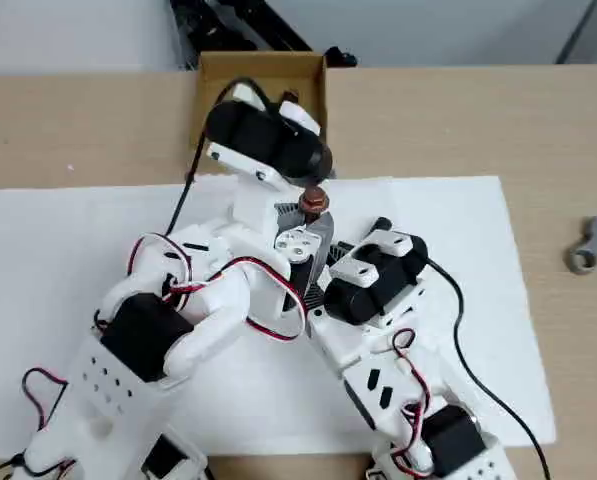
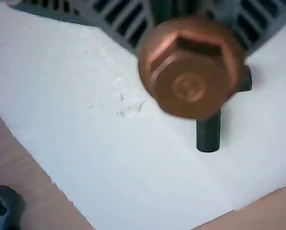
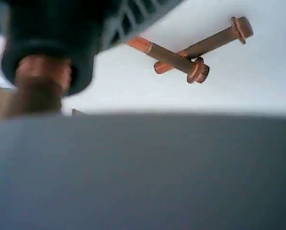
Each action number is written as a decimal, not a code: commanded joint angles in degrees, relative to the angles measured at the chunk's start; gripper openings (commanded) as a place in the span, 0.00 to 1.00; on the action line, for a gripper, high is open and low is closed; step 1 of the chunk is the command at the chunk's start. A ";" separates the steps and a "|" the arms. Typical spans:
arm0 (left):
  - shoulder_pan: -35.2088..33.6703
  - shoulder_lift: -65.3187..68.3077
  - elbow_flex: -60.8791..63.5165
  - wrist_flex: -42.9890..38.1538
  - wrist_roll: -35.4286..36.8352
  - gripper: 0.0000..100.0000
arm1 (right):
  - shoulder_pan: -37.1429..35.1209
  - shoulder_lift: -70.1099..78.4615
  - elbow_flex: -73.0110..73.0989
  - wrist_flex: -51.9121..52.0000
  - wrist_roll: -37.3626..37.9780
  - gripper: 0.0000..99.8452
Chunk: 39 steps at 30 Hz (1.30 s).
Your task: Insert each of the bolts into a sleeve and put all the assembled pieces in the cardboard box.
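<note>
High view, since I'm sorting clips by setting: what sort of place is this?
Probably a lab or workshop bench set up for robot practice: a wooden table spread with a white sheet, a cardboard box beyond the sheet, and a grey wrench-like tool beside it.

Light-wood counter, plain grain, runs out past left claw on every side. White sheet under claw covers counter middle; bare wood beyond claw and far to its right. Past counter's far edge, beyond claw: pale grey surface, wall or floor unclear; dark frame of bars against it. Light even; soft shadows on sheet.
</note>
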 commanded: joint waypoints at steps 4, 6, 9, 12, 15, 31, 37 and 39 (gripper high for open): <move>-0.35 -0.62 -4.70 4.66 0.44 0.08 | -0.22 -0.40 -1.14 -1.27 0.26 0.00; -0.35 -0.44 -6.73 7.21 0.53 0.12 | -0.22 -0.31 -1.14 -1.27 0.26 0.00; -0.44 -0.18 -9.36 10.46 0.53 0.15 | -0.13 -0.31 -1.14 -1.27 0.35 0.00; -0.44 -0.53 -11.30 13.01 0.53 0.17 | -0.13 -0.31 -1.14 -1.27 0.35 0.00; -0.44 -0.26 -15.16 16.44 0.53 0.18 | -0.04 -0.22 -1.14 -1.36 0.35 0.00; -20.48 -0.70 -19.74 19.16 -9.32 0.01 | 9.89 15.16 -12.22 -16.57 0.26 0.00; -31.03 -2.02 -19.56 24.62 -9.41 0.01 | 11.03 33.45 -20.84 -25.63 0.18 0.00; -33.93 -4.13 -19.47 25.67 -9.41 0.01 | 11.38 39.60 -24.09 -28.62 0.09 0.00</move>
